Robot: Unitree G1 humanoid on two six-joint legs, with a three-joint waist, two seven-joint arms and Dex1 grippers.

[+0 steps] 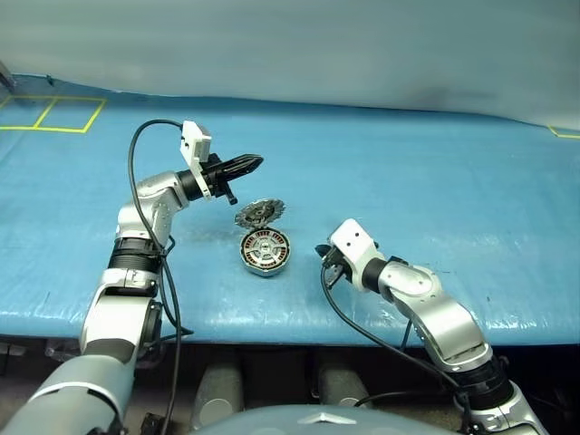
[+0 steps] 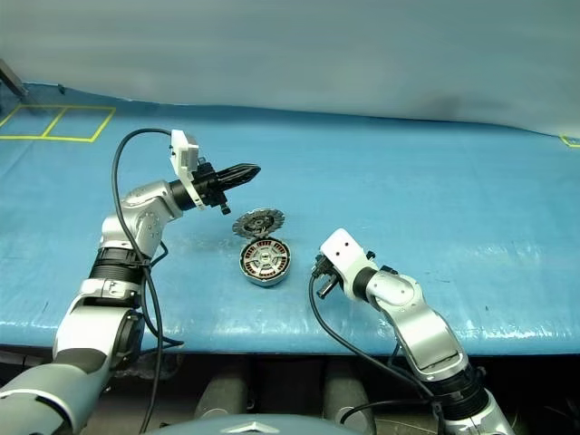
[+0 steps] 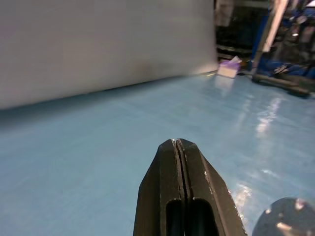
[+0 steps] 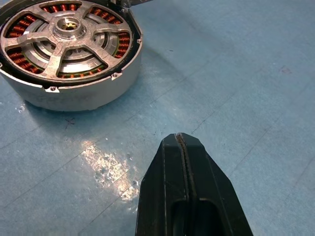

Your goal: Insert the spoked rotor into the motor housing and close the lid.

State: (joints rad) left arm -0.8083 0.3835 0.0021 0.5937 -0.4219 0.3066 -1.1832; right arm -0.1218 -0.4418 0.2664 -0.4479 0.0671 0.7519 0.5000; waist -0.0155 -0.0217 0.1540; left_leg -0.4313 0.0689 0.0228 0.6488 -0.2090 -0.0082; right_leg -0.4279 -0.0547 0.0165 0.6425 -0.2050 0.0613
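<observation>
Rotor [image 4: 66, 37] sits seated in the one motor housing [image 4: 83, 93] at the tabletop's [image 1: 435, 172] near middle, its single lid [image 1: 259, 213] standing open behind. Bring your left gripper [image 1: 256, 164], jaws pressed together and empty, behind the lid and push it down squarely. Keep your right gripper [image 4: 183, 142], also closed and empty, beside the housing.

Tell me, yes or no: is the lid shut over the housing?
No. The lid stands tilted open behind the housing, whose spoked rotor and copper windings lie uncovered.
</observation>
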